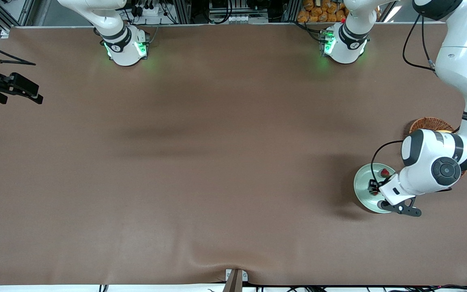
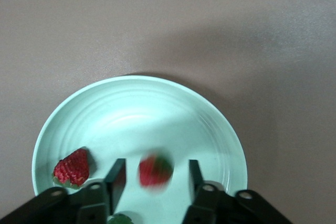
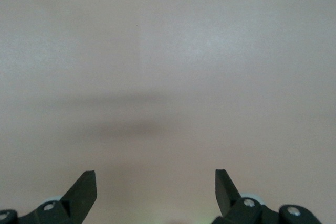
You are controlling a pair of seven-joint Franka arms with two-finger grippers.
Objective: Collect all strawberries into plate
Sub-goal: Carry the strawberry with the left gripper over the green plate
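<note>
Nearest the front camera: pale mint-green plate (image 1: 363, 182), flat on the brown table (image 1: 217, 182) toward the left arm's end. Holds one red strawberry (image 2: 72, 168) lying on its side near the rim, green cap down against the dish. Shows a second strawberry (image 2: 155, 170) as a red blur in the left wrist view, right between the black fingers (image 2: 116, 178), with a clear gap on each side, touching neither. Shows also a green leafy cap (image 2: 122, 217) at the very edge of that view, under the gripper; cannot tell from it whether a whole berry lies there.

Left gripper (image 1: 374, 190): over the plate, pointing down into it, jaws apart, gripping nothing.

Brown wicker basket (image 1: 430, 123): farther from the front camera than the plate, just beside it, mostly hidden under the left arm.

Right gripper (image 3: 156, 179): waits at the right arm's end of the table, over bare brown surface, jaws spread wide, nothing between them.
</note>
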